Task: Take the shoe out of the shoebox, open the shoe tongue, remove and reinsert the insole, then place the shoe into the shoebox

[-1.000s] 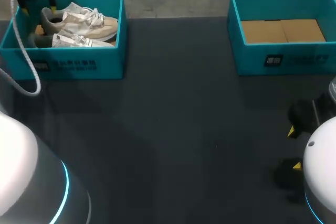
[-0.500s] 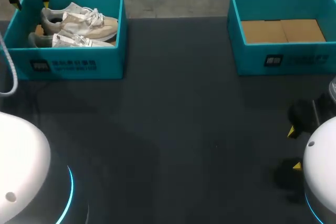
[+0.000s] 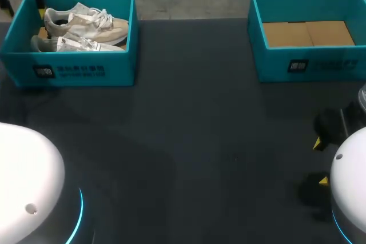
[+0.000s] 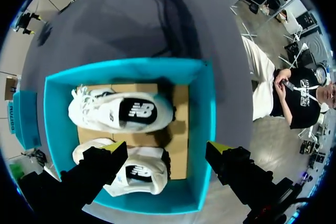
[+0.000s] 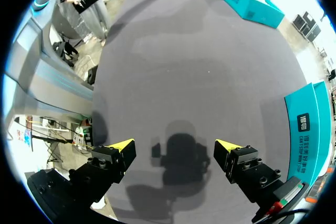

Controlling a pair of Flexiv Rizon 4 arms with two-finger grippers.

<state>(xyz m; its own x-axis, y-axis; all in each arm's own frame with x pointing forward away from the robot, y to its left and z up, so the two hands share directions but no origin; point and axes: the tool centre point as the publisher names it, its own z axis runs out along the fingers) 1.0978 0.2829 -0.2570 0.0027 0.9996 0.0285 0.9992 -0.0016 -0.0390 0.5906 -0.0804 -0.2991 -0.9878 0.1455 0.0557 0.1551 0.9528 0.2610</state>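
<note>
Closest to me, at 4 o'clock in the head view, my right claw (image 5: 175,144) hangs low over the dark surface (image 3: 189,130), fingers spread wide and holding nothing. Farther out at 2 o'clock stands the second box (image 3: 337,64), teal with a brown cardboard floor, and the small black label (image 3: 297,66) on its front wall is too small for me to read. At 10 o'clock sits the shoebox (image 3: 117,55), whose dark print (image 3: 71,71) I cannot make out either. Inside it the near shoe (image 3: 74,44) and the far shoe (image 3: 86,24) lie side by side, pale, each with a white logo on a black patch in its insole. My left claw (image 4: 167,148) hovers above the shoebox's 9 o'clock end, wide open and empty, one finger above a shoe, the other about over the box wall. Since a second ago that arm has drawn back from over the box toward the 10 o'clock corner, and its white cable has left the head view. The shoes, both boxes and my right claw have not moved.
</note>
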